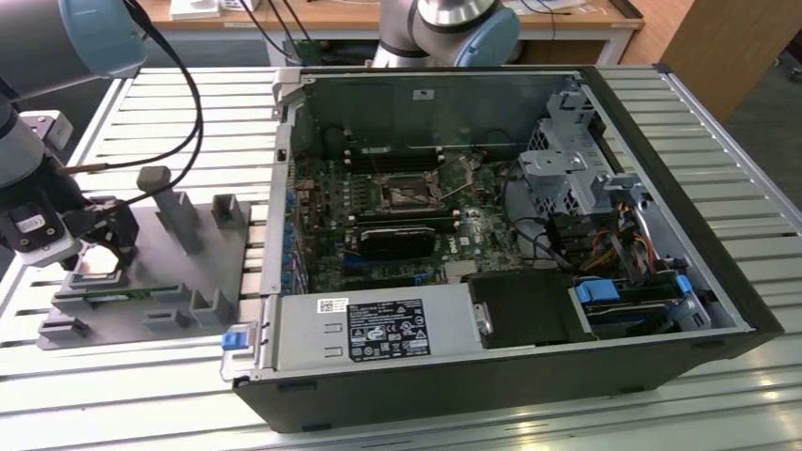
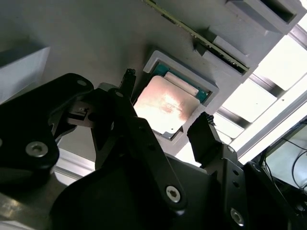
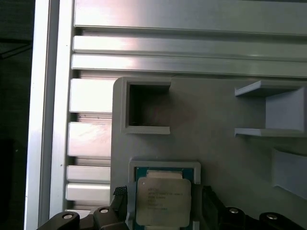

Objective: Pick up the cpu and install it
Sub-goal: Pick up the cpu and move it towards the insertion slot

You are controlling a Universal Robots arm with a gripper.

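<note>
cpu (image 3: 163, 201) seated in grey tray (image 3: 216, 110) pocket; pincer (image 2: 166, 99) apart, fingers (image 2: 206, 132) flanking it; memory stick (image 2: 201, 37) slotted nearby

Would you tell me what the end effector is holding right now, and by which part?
Nothing yet, it seems: the end effector stands open astride the cpu, which lies in its recess of the grey tray.

Shiny square cpu (image 3: 163, 201); lying flat
</note>
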